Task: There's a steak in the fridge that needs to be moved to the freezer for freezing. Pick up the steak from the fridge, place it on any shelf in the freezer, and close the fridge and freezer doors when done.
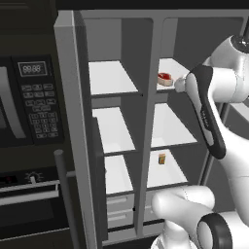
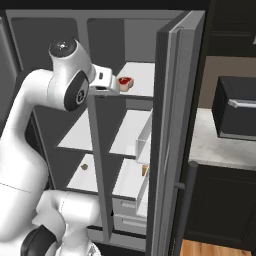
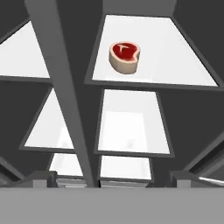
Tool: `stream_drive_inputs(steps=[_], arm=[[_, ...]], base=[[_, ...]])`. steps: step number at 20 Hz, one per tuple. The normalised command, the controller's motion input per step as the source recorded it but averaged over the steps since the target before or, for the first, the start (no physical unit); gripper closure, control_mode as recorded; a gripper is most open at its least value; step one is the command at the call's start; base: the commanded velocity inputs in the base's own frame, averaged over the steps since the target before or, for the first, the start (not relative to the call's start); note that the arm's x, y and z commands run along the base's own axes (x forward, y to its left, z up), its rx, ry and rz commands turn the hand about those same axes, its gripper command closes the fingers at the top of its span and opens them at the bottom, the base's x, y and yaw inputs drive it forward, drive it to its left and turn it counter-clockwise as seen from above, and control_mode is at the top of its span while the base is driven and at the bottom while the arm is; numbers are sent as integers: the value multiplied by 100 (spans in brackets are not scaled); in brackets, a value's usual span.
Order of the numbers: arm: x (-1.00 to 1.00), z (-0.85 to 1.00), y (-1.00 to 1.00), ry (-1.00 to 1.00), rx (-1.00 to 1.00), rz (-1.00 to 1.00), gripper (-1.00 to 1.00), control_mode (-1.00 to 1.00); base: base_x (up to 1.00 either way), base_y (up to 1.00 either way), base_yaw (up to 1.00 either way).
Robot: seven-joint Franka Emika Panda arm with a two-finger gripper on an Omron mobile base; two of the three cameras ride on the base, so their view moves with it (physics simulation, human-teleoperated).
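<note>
On the fridge's point(image 1: 194, 44) top shelf lies the steak point(image 3: 124, 57); gripper state unclear; microwave point(image 1: 29, 102) reads 88:88.

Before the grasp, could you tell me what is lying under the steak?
The steak lies on the fridge's top white shelf. Nothing else shows there; the patch directly beneath it is covered.

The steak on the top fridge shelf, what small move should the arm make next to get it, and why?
Probably ease the hand forward toward the steak. It lies untouched near the front of the top shelf in the fridge, ahead of the hand camera, and nothing stands in the way.
</note>
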Motion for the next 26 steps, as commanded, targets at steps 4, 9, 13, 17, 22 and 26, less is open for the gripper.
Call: stream_drive_inputs(steps=[4, 9, 13, 17, 22, 26], arm=[[41, 9, -24, -2, 2, 0, -100, -100], [49, 0, -22, 0, 0, 2, -100, -100], [41, -9, -12, -1, 2, 9, -100, -100], [56, -38, 0, -1, 11, 12, -100, -100], [64, -27, 0, 2, 6, 9, -100, -100], [52, 0, 0, 6, 0, 1, -100, -100]], base=[[0, 0, 0], [0, 0, 0], [0, 0, 0], [0, 0, 0], [0, 0, 0], [0, 0, 0]])
